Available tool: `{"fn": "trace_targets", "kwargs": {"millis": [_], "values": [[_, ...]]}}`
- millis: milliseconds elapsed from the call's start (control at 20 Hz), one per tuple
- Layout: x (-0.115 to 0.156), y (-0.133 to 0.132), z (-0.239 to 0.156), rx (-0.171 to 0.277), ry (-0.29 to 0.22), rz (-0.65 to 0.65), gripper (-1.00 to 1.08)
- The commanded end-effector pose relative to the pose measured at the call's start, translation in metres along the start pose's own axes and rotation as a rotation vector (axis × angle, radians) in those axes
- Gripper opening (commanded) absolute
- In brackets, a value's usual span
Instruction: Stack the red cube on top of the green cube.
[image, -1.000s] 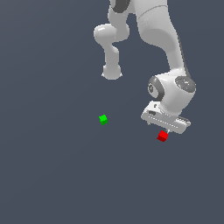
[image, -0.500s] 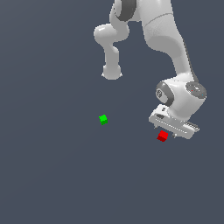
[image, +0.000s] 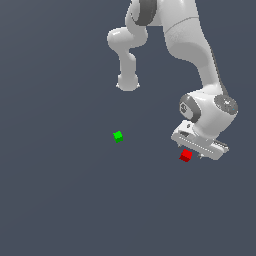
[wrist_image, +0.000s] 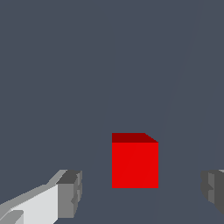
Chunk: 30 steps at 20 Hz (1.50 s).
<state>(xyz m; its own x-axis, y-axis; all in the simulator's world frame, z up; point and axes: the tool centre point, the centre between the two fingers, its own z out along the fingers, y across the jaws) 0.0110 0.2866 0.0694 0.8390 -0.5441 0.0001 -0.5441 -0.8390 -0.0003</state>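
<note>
The gripper (wrist_image: 141, 192) hangs low over the red cube (image: 185, 156), its jaws spread wide with the cube between the fingertips (wrist_image: 70, 192) and touching neither, while the green cube (image: 118, 136) sits well apart on the counter (image: 60, 190) toward the exterior view's left.

Flat, even sim light, no cast shadows or glare, both views sharp w/o blur.
</note>
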Motion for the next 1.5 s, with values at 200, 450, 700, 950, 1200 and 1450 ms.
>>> {"fn": "trace_targets", "kwargs": {"millis": [200,450,700,950,1200,1450], "values": [[0.000,0.000,0.019,0.000,0.000,0.000,1.00],[0.000,0.001,0.044,0.000,0.000,0.000,1.00],[0.000,0.000,0.050,0.000,0.000,0.000,1.00],[0.000,0.000,0.049,0.000,0.000,0.000,-1.00],[0.000,0.000,0.049,0.000,0.000,0.000,-1.00],[0.000,0.000,0.047,-0.001,0.000,0.000,-1.00]]}}
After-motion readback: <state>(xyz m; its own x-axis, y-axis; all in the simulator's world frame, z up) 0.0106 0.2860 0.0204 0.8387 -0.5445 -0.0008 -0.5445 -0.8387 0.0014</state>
